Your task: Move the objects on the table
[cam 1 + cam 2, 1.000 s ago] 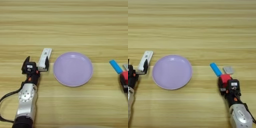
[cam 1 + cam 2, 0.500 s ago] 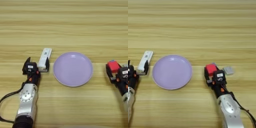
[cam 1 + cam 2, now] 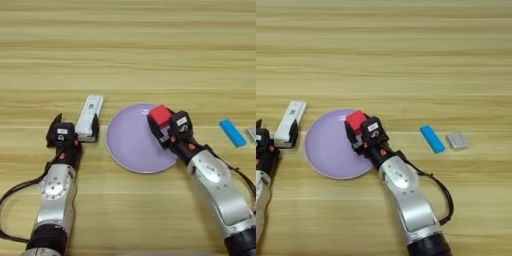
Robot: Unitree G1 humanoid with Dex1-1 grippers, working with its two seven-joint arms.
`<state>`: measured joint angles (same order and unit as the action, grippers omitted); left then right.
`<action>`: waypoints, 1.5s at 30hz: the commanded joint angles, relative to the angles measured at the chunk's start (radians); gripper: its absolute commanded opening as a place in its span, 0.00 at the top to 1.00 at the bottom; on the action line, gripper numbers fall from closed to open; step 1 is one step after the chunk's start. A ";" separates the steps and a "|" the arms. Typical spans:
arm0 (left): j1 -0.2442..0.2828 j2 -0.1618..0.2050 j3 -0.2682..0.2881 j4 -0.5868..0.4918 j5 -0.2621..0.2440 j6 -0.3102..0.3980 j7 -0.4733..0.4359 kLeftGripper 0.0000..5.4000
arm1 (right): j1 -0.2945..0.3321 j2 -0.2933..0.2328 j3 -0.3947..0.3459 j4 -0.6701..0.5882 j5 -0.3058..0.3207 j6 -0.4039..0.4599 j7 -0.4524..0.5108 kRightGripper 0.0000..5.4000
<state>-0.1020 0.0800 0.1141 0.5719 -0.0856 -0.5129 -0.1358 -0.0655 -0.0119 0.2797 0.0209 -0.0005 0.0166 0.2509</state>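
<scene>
Claw fingers of the right claw [image 3: 161, 125] clamped the red cube [image 3: 160, 114] over the lilac plate's [image 3: 130, 145] right rim, partly hiding it. The left claw [image 3: 74, 131], fingers apart, flanked the white bar's [image 3: 89, 117] near end. Only the right eye view showed the grey block [image 3: 457, 140] whole, beside the blue bar [image 3: 432, 138].

No writing can be read anywhere. The white bar [image 3: 89, 117], lying just left of the lilac plate [image 3: 127, 150], carries a small printed label toward its far end, too small to make out. White stickers sit on the left gripper [image 3: 73, 132] and the right gripper [image 3: 159, 125], their marks also illegible.
</scene>
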 commanded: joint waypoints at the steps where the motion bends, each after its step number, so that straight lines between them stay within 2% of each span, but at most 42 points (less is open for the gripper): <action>1: -0.019 0.007 0.003 0.027 0.007 -0.009 0.003 0.00 | -0.056 0.031 0.007 0.085 0.006 0.038 0.012 0.58; 5: -0.021 0.007 0.002 0.033 0.006 -0.012 0.003 0.00 | -0.073 0.034 0.003 0.150 0.002 0.082 0.017 0.58; 13: -0.022 0.006 0.002 0.033 0.006 -0.013 0.005 0.00 | -0.069 0.032 0.007 0.144 0.000 0.124 0.026 0.58; 14: -0.022 0.006 0.001 0.034 0.007 -0.013 0.005 0.00 | -0.067 0.033 0.005 0.138 0.006 0.127 0.030 0.53; 19: -0.021 0.004 0.000 0.034 0.007 -0.013 0.006 0.00 | -0.052 0.032 0.006 0.084 0.015 0.133 0.039 0.42; 30: -0.011 0.002 -0.002 0.023 0.010 -0.014 0.008 0.00 | -0.008 -0.002 -0.005 -0.093 -0.029 0.091 0.005 0.18; 35: -0.006 -0.001 -0.005 0.016 0.012 -0.014 0.011 0.00 | -0.002 -0.041 -0.060 -0.147 -0.069 0.039 -0.051 0.08; 38: -0.004 -0.003 -0.006 0.011 0.013 -0.013 0.013 0.00 | 0.003 -0.062 -0.110 -0.144 -0.060 0.017 -0.070 0.01; 45: -0.001 -0.005 -0.008 0.003 0.015 -0.011 0.017 0.00 | 0.018 -0.100 -0.198 -0.140 -0.029 -0.003 -0.082 0.00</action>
<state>-0.1096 0.0811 0.1107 0.5821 -0.0815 -0.5210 -0.1276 -0.0553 -0.1021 0.1067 -0.1164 -0.0445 0.0263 0.1775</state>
